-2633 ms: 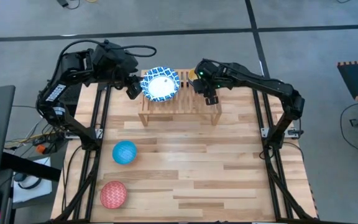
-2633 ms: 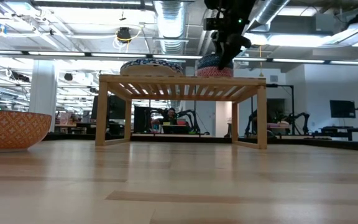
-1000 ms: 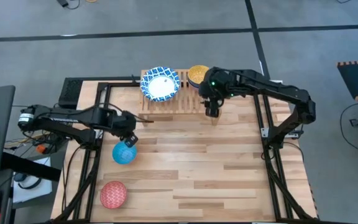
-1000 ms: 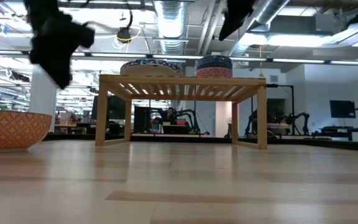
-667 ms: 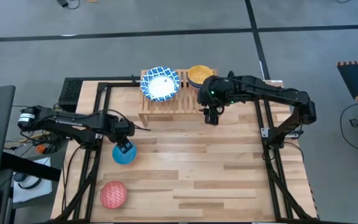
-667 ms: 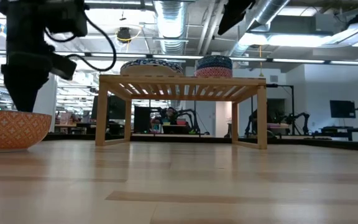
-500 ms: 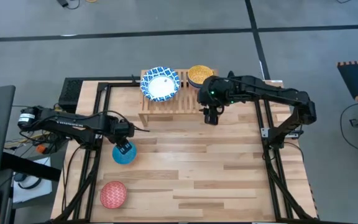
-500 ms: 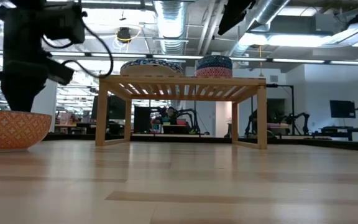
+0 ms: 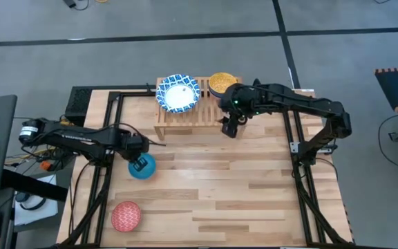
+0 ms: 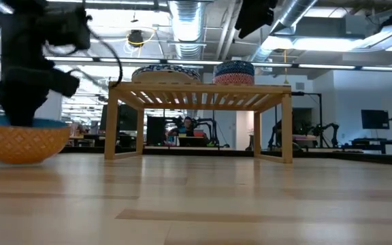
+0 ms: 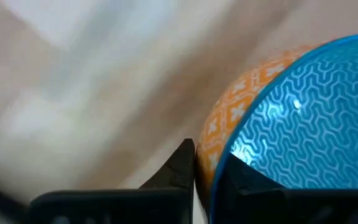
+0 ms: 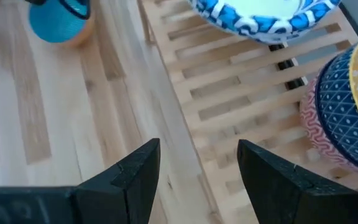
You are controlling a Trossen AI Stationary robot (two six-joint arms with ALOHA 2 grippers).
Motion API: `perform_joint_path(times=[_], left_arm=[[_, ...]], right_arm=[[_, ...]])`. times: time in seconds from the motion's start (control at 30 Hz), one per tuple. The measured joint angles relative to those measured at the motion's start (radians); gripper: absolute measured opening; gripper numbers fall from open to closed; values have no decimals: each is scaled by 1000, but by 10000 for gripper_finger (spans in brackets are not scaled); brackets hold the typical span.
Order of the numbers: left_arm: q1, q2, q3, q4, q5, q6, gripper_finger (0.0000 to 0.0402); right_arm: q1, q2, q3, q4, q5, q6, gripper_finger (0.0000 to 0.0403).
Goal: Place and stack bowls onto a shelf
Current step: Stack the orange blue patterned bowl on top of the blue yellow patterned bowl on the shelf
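- Down at the left fingers (image 11: 185,168), the light blue bowl's (image 9: 142,166) rim is pinched between them, one finger on the orange patterned outside and the other on the blue patterned inside.
- The left gripper (image 9: 137,164) holds that bowl near the counter's (image 9: 254,187) left edge, roughly midway between the far and near edges; in the low view the bowl (image 10: 20,139) appears slightly tilted, and whether it touches the wood cannot be told.
- The right fingers (image 12: 135,171) stand well apart with nothing between them.
- The right gripper (image 9: 228,128) hangs above the counter just in front of the shelf's (image 9: 195,114) near right end.
- On the shelf, which stands at the counter's far edge, a wide white bowl with a blue patterned rim (image 9: 177,93) sits toward the left end.
- Beside it, toward the shelf's right end, sits a deep bowl, yellow inside (image 9: 220,83); the right wrist view shows a dark blue patterned wall over a red patterned one (image 12: 344,130), so two small bowls look nested there.
- A red bowl (image 9: 125,216) rests alone near the counter's near left corner, well apart from everything else.
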Motion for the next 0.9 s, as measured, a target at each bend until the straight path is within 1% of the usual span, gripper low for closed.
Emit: perform_joint_path(times=[0.07,0.13,0.27,0.33,0.4,0.47,0.53,0.63,0.73,0.8,0.9], left_arm=[[2,-7,66,-59,-60,-9,5],[-9,-11,162,-90,-102,3,5],[-17,-9,366,-177,-115,53,3],[-6,26,478,-200,-111,46,2],[9,91,587,-289,-110,28,2],[16,184,693,-397,-117,33,2],[17,282,801,-444,-128,61,2],[16,418,968,-480,-131,116,2],[16,535,1142,-494,-125,179,3],[21,603,1256,-522,-132,212,3],[35,692,1400,-580,-148,251,3]], right_arm=[[13,4,0,25,2,25,239],[35,5,-1,47,0,-7,238],[102,-2,-1,125,-42,-218,228],[136,-3,-1,184,-73,-326,221],[173,0,-1,229,-106,-437,214],[206,1,-1,261,-116,-541,209],[234,26,2,291,-115,-615,205],[256,41,-4,277,-110,-646,203],[268,71,4,305,-101,-661,203],[286,81,-3,249,-70,-673,203],[318,100,0,258,-32,-707,203]])
